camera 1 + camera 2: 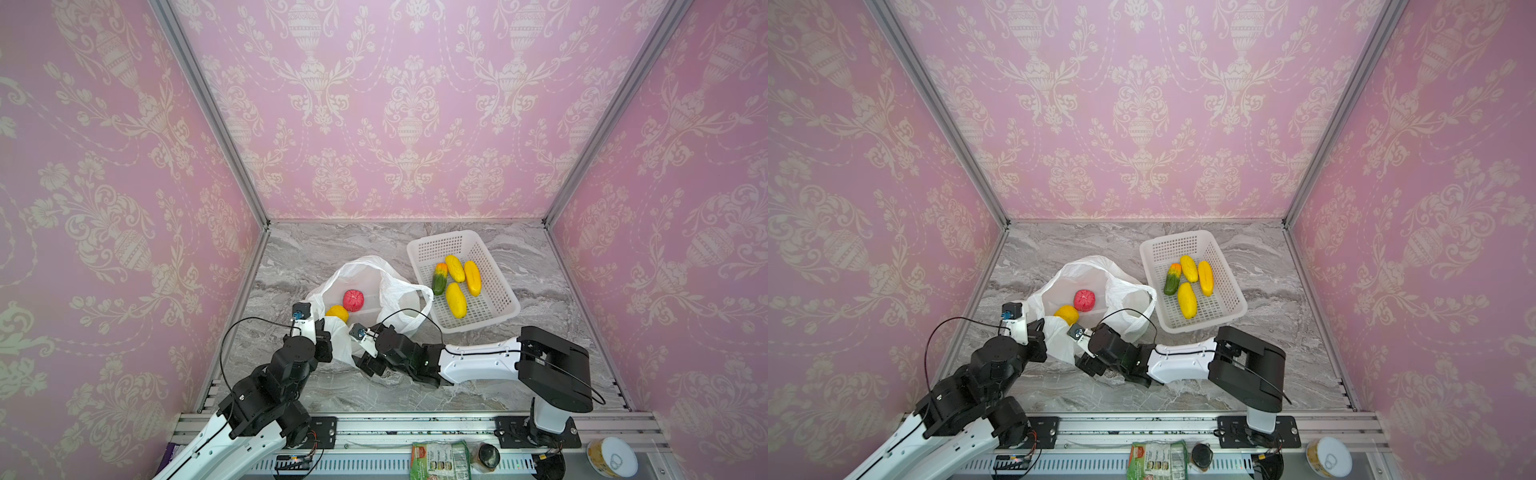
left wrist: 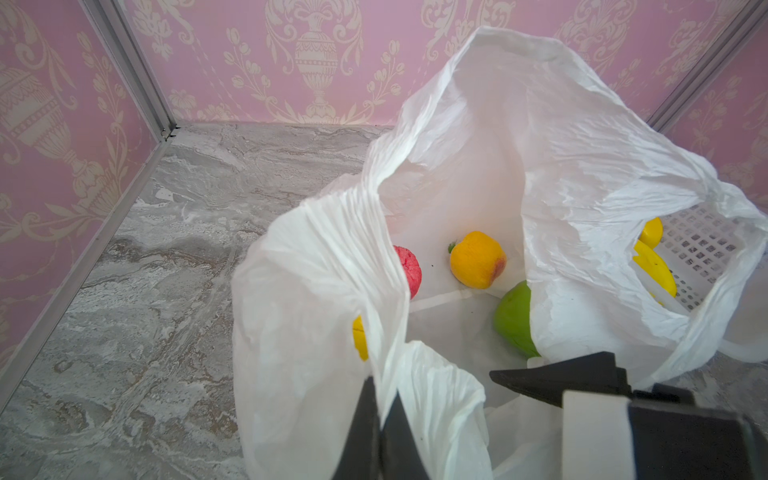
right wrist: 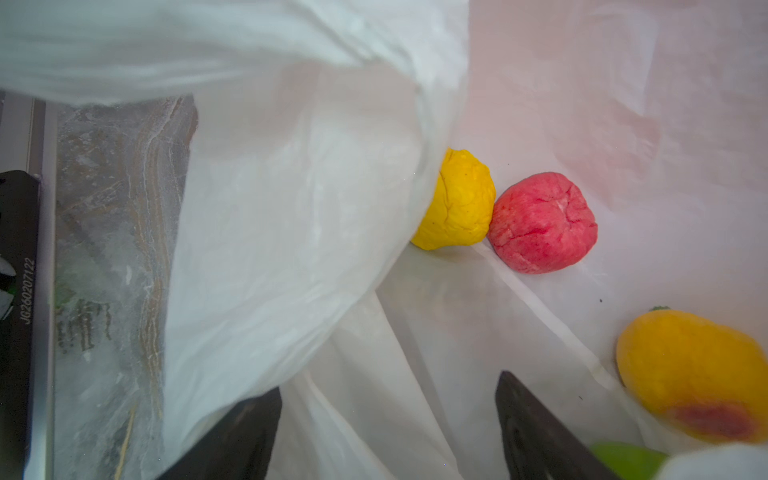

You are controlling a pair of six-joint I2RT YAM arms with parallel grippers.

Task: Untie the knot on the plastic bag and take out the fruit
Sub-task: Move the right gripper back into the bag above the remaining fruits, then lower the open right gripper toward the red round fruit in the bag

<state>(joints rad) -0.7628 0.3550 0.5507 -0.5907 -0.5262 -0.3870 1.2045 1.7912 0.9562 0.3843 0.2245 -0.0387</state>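
The white plastic bag (image 1: pixel 374 274) (image 1: pixel 1092 270) lies with its mouth wide; the knot is out of view. Inside lie a pink-red round fruit (image 1: pixel 353 300) (image 3: pixel 542 222), a lumpy yellow one (image 1: pixel 337 313) (image 3: pixel 461 212), a peach (image 2: pixel 478 259) (image 3: pixel 690 374) and a green one (image 2: pixel 515 320). My left gripper (image 2: pixel 382 386) (image 1: pixel 328 332) is shut on the bag's near rim, holding it up. The right gripper (image 3: pixel 390 382) (image 1: pixel 368 359) stands open at the bag's mouth, with only loose film between its fingers. One right fingertip (image 2: pixel 540 378) shows in the left wrist view.
The white perforated basket (image 1: pixel 424 249) (image 1: pixel 1154 249) stands right of the bag, holding three yellow pieces (image 1: pixel 456 299) and a green-and-orange one (image 1: pixel 439 278). A green packet (image 1: pixel 440 461), a dark-lidded jar (image 1: pixel 488 455) and a tin (image 1: pixel 613 457) sit on the front ledge.
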